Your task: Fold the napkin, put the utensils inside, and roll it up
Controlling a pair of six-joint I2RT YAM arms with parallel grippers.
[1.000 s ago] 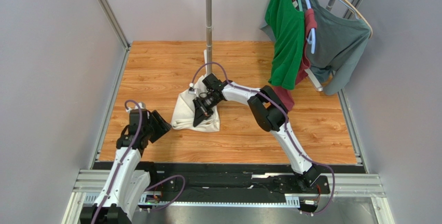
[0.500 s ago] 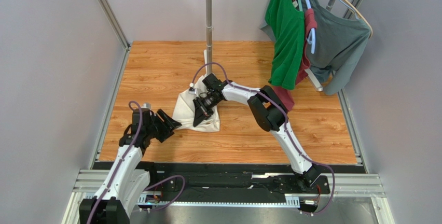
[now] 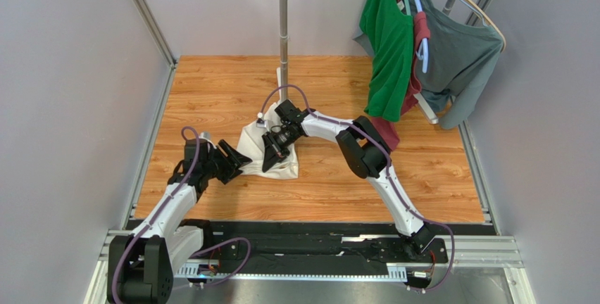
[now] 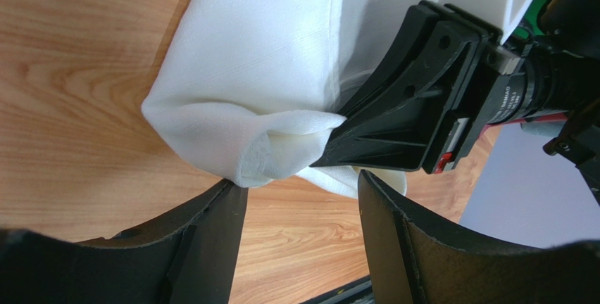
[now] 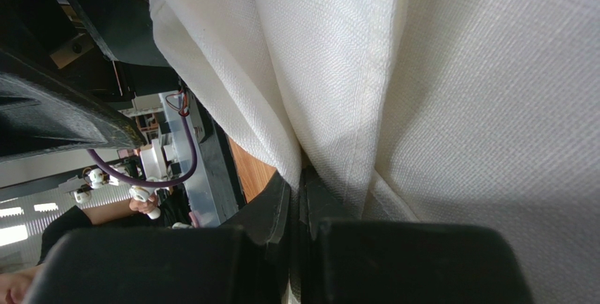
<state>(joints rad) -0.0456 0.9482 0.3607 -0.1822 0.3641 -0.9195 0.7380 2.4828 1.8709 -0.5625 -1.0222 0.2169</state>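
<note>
Wood-grain bench (image 3: 338, 184) carries the white napkin (image 3: 287, 167), bunched just nine-o'clock of centre. Our right gripper (image 3: 268, 164) pinches a fold, jaws tight. We should let the left gripper (image 3: 241, 162), jaws wide, straddle the bunched corner at the napkin's seven o'clock fully before closing.

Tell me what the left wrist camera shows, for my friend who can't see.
A crumpled white napkin lies on a wooden table, its folded corner just ahead of the left gripper, jaws open. The right gripper pinches the cloth.

On the table (image 3: 211, 86) — napkin (image 3: 251, 148), pole stand (image 3: 284, 29) behind.
</note>
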